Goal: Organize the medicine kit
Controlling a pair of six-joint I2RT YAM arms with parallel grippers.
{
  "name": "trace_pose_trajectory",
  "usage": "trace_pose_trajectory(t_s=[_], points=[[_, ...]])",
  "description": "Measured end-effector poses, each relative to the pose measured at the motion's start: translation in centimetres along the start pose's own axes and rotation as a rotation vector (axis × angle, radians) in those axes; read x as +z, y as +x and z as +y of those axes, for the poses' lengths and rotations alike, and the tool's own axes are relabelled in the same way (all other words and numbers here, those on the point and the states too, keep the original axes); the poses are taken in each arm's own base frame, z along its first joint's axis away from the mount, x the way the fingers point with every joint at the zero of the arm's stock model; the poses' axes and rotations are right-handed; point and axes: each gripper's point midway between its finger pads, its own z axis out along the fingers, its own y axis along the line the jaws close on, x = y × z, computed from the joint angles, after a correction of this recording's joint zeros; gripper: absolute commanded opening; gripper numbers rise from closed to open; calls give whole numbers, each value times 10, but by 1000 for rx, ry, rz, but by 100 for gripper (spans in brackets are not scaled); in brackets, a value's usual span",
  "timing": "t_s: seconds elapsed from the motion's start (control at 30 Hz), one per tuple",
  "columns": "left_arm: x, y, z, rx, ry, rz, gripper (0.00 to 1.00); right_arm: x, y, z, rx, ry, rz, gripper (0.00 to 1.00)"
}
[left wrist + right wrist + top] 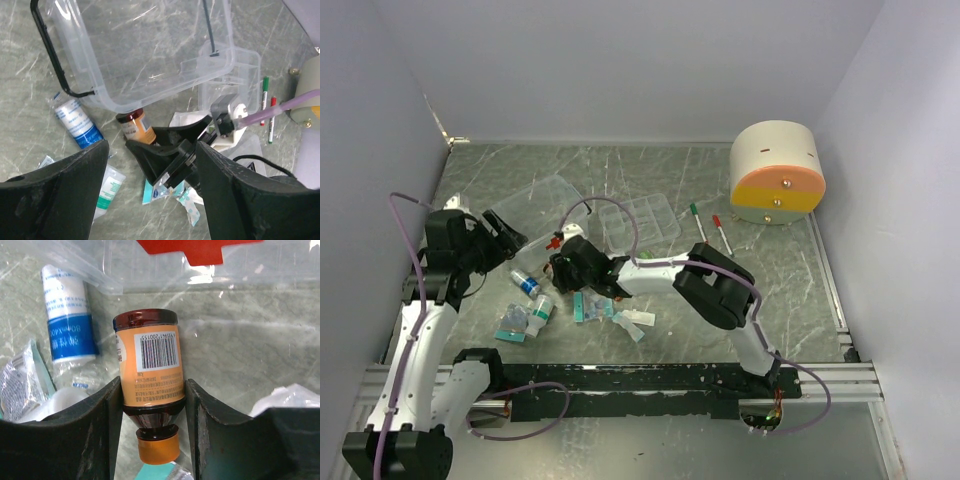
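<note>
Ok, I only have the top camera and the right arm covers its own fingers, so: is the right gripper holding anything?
Observer: Yes, the right gripper has a brown bottle between its fingers, touching both sides.
Operator: Which way does it lie?
Observer: Its orange cap points toward the wrist, barcode facing up.
Operator: And the left gripper?
Observer: Open, nothing between its fingers; the medicine kit and its black handle lie ahead of it.

Bright, even light with soft shadows; glare streaks the medicine kit (150, 50), near edges perhaps blurred.
</note>
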Motion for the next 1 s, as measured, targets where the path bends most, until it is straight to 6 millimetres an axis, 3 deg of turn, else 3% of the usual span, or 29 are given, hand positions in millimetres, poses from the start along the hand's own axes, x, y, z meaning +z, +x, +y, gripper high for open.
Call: trace_pose_trajectory(t_s=[0.23, 0.43, 0.6, 0.8, 1.0], points=[[11, -16, -23, 45, 80, 5, 81, -31, 3, -5, 4, -1, -9, 35], [41, -12, -52, 128, 174, 97, 82, -91, -44, -5, 56, -16, -147, 35], [79, 8, -79, 252, 235, 222, 81, -135, -79, -40, 141, 40, -262, 36], [123, 34, -88, 398, 260, 350, 76, -163, -100, -93, 221, 159, -312, 37], [139, 54, -97, 462, 327, 443, 62, -172, -108, -107, 240, 207, -294, 37]])
